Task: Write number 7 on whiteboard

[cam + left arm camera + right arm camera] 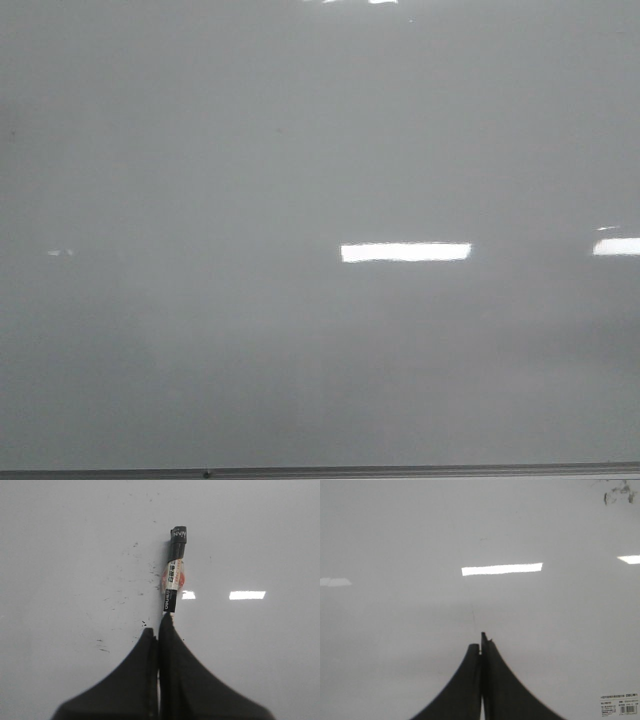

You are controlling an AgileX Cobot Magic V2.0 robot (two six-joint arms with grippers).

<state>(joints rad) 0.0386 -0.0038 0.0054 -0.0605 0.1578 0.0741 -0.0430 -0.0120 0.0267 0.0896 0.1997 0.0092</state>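
Observation:
The whiteboard (300,150) is a glossy pale grey board that fills the front view, and no black stroke of the number 7 shows on it in any view. Neither gripper shows in the front view. In the left wrist view my left gripper (157,627) is shut and empty in front of a black marker (173,575) with a white label. The marker is stuck on the whiteboard beyond the fingers. In the right wrist view my right gripper (481,642) is shut and empty over the whiteboard (395,540).
Bright rectangular light reflections (405,252) lie on the board. A thin dark bottom edge (320,470) runs along its foot. Small black specks (137,572) mark the board beside the marker. A dark smudge (618,495) and a printed sticker (620,707) show in the right wrist view.

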